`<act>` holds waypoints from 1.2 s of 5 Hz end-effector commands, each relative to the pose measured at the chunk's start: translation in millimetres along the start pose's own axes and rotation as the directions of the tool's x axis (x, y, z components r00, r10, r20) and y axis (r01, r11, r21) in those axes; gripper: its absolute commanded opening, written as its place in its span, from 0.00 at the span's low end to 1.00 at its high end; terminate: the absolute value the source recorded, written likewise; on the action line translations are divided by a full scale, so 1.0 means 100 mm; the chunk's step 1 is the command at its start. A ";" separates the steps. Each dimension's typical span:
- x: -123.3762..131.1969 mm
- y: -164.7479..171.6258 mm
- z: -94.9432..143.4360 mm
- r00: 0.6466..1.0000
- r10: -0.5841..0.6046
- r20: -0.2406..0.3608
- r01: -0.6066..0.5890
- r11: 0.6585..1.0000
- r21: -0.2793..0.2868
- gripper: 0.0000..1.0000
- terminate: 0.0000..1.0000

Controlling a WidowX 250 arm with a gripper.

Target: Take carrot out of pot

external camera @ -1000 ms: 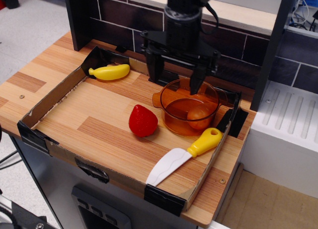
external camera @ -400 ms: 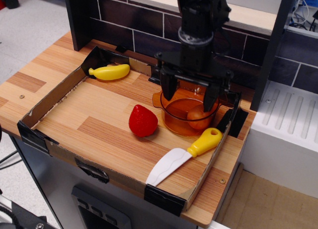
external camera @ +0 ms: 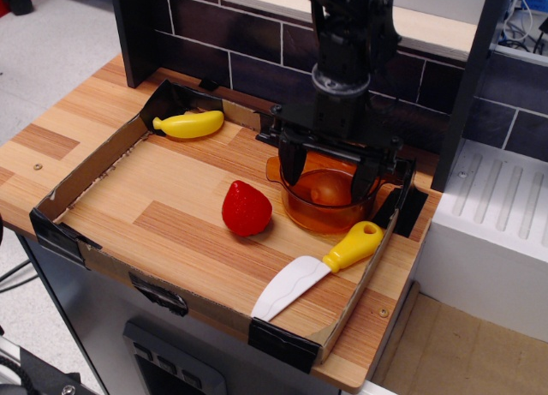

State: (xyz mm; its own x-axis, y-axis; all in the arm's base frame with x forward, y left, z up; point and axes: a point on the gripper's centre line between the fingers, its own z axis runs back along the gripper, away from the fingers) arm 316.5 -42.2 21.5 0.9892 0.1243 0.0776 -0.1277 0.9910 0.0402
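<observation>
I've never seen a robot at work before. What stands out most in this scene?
The black gripper hangs open over the amber see-through pot at the far right of the cardboard tray, its two fingers reaching down to either side of the small orange carrot inside. Beside the pot sits a bright red strawberry, with a yellow-handled toy knife in front and a yellow banana in the far left corner.

Bright, even overhead light, soft short shadows under the strawberry [external camera: 247,208] and knife [external camera: 318,272]. Small glare spots on the pot [external camera: 324,208]; whole frame slightly soft, low-res, no visible edge distortion.
</observation>
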 end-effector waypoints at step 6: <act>0.20 0.12 0.24 0.982 0.133 0.136 -0.134 0.991 0.001 0.00 0.00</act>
State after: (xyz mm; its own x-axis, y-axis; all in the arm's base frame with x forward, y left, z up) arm 328.0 -26.9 29.5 0.9572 0.2439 0.1557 -0.2546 0.9656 0.0524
